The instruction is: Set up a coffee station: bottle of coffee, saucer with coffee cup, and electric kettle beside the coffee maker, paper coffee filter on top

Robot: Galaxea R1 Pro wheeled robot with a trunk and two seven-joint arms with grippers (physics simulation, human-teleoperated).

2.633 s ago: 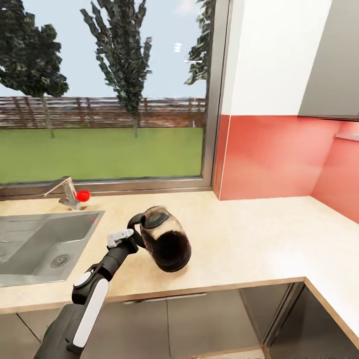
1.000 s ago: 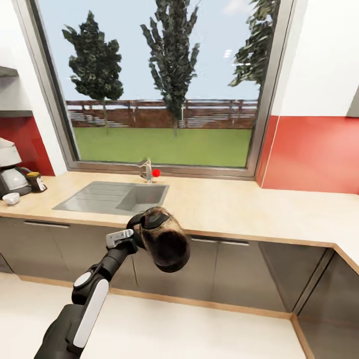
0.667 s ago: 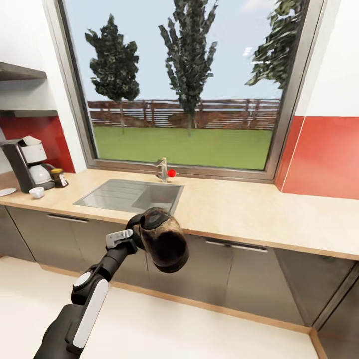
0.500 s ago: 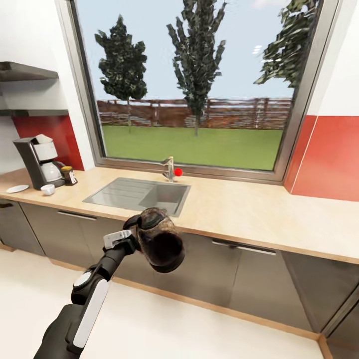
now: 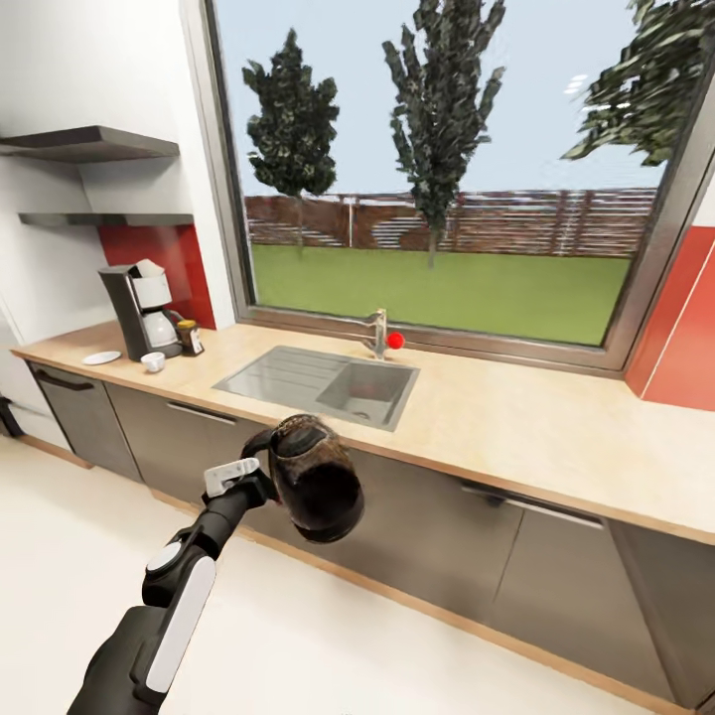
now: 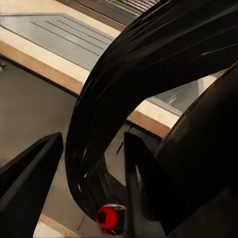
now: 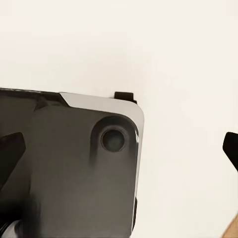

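Left tool (image 5: pixel 248 477) carrying the electric kettle (image 5: pixel 316 492)
It is gripping the kettle's black handle (image 6: pixel 124 94), holding it tilted above the floor, well apart from the worktop (image 5: pixel 516 427); right tool's fingertips (image 7: pixel 230 146) are spread wide, grasping nothing

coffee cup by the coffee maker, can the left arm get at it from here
Probably not. The left gripper is shut on the electric kettle out over the floor, and the coffee cup sits far along the countertop, beside the coffee maker.

Head camera far from countertop (image 5: pixel 516 437); wrist cameras also away from it.
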